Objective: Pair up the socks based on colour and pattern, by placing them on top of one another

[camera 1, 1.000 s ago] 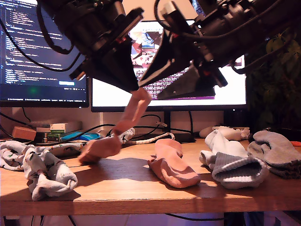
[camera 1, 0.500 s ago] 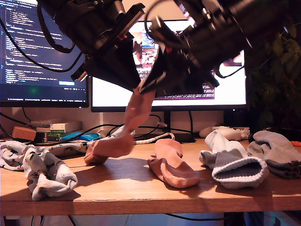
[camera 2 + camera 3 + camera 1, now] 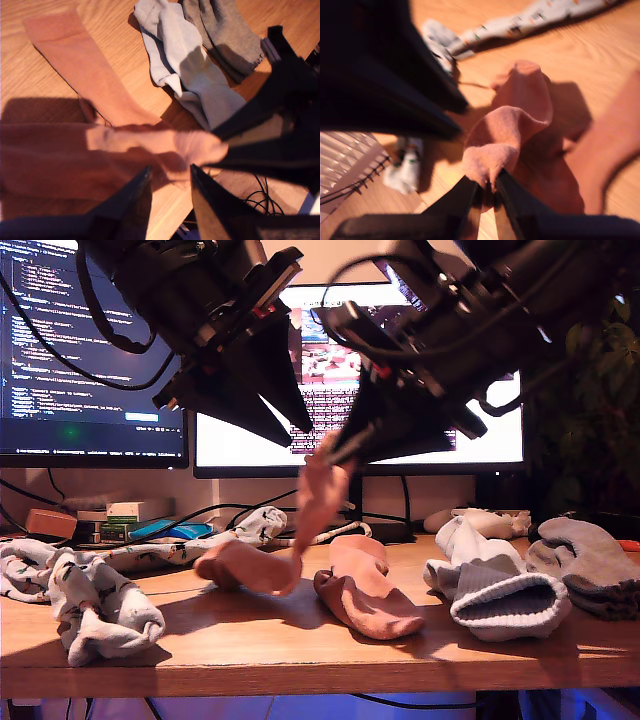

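Socks lie spread across a wooden desk (image 3: 300, 650), with one pink sock (image 3: 312, 495) lifted at its cuff. My second gripper (image 3: 338, 448) has its fingers pinched tight on that cuff, seen close in its wrist view (image 3: 487, 187). The sock hangs down from there, and its toe end touches the wood near the middle of the desk.

My first gripper (image 3: 298, 430) hovers just beside the second one, above the desk. Its fingers are spread apart with nothing between them; the lifted sock passes just beyond their tips.

A second pink sock (image 3: 365, 590) lies flat just beside the hanging one, toward the exterior view's right, reaching close to the front edge.

Patterned socks (image 3: 95, 600) sit bunched at the end of the desk on the exterior view's left, one near the front edge and others trailing toward the back edge. Ribbed blue-white socks (image 3: 495, 595) lie toward the exterior view's right, near the front edge. Grey socks (image 3: 590, 560) are stacked just beside them at that end.

Bare wood shows along the front edge between the patterned socks and the flat pink one. Monitors (image 3: 70, 340) stand behind the back edge, with cables along it.
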